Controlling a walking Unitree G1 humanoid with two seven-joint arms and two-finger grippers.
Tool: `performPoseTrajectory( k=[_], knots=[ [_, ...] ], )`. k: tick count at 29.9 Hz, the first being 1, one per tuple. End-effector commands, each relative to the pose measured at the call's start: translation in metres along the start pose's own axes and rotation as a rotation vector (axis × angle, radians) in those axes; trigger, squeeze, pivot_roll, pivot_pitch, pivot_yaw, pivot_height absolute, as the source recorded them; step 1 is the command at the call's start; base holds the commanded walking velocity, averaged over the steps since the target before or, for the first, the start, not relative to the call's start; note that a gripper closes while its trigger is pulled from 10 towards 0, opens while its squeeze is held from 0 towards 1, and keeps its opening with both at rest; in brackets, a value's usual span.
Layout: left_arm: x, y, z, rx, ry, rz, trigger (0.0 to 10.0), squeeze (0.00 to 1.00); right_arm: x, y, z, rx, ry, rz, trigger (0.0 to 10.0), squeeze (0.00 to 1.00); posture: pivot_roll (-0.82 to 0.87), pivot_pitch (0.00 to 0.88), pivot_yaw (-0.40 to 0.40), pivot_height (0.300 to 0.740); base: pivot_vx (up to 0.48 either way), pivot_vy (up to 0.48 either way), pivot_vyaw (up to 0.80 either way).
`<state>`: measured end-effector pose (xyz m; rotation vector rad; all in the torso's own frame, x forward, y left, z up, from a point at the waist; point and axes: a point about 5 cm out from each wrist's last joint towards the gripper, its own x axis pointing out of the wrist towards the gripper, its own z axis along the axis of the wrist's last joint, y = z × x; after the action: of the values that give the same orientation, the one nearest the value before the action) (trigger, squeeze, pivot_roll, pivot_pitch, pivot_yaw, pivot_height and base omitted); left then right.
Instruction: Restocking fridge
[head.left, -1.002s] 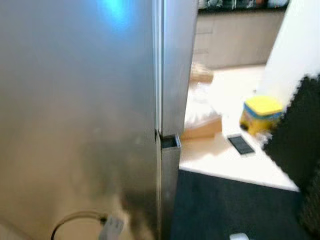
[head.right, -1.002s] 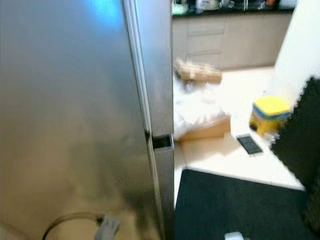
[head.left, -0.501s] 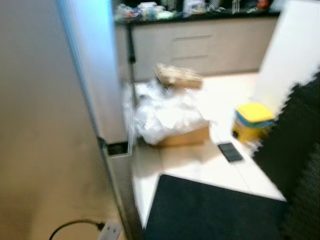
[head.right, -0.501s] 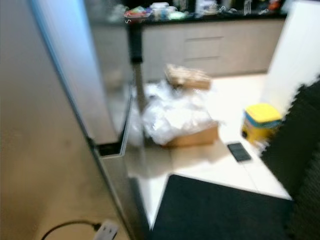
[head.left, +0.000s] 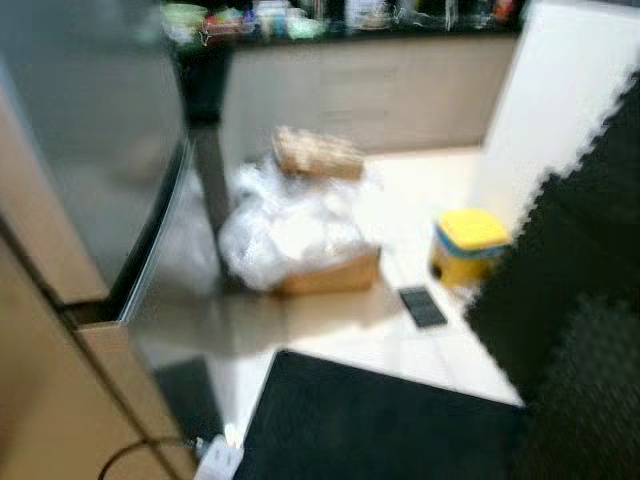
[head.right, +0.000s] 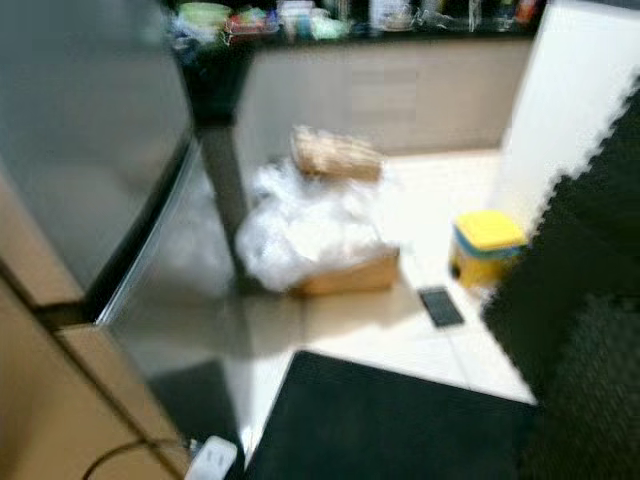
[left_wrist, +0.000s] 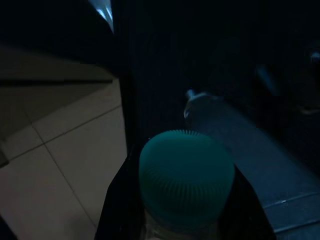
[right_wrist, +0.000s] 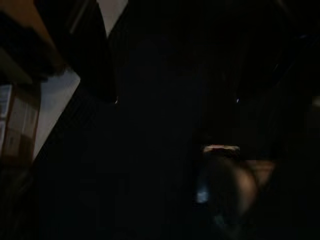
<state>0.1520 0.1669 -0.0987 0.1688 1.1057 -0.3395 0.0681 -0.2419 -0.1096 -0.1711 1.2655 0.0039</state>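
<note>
Left gripper (left_wrist: 185, 220) pinches a green-capped bottle (left_wrist: 186, 186) over tiled floor (left_wrist: 65, 165). Right gripper: too dark, cannot tell. Fridge (head.left: 85, 150) at left, blurred.

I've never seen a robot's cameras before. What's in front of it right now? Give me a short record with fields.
Setting: kitchen, head views blurred
Left side: grey fridge door
Floor, middle: cardboard box with a clear plastic bag piled on it
Floor, right: yellow-lidded tub, with a dark flat phone-like thing in front of it
Near floor: black mat
Lower left: white power strip
Left gripper: holds a bottle with a green cap
Right wrist view: too dark to read
</note>
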Motion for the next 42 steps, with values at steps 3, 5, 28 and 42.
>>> performPoseTrajectory(
  k=[3, 5, 28, 42],
  knots=[
    [0.0007, -0.0030, 0.0006, 0.003, 0.003, -0.015, 10.0, 0.00, 0.0009, -0.0013, 0.0081, 0.003, -0.024, -0.001, 10.0, 0.00, -0.09, 0.000, 0.058, 0.740, 0.000, -0.480, 0.00],
    [0.0007, -0.0031, 0.0004, 0.003, 0.004, -0.016, 10.0, 0.00, 0.0011, -0.0003, 0.0081, 0.001, -0.022, 0.001, 10.0, 0.00, -0.09, 0.000, 0.058, 0.740, 0.000, -0.472, 0.00],
    [0.0012, -0.0025, 0.0042, 0.007, -0.003, -0.009, 10.0, 0.00, -0.0001, -0.0063, 0.0088, -0.007, -0.028, 0.019, 10.0, 0.00, -0.09, 0.000, 0.057, 0.740, 0.000, -0.183, 0.03],
    [0.0006, -0.0011, 0.0021, -0.001, 0.000, -0.003, 10.0, 0.00, -0.0002, 0.0020, 0.0028, -0.018, -0.024, 0.057, 10.0, 0.00, -0.09, 0.000, 0.060, 0.740, 0.000, 0.000, 0.79]
  ],
)
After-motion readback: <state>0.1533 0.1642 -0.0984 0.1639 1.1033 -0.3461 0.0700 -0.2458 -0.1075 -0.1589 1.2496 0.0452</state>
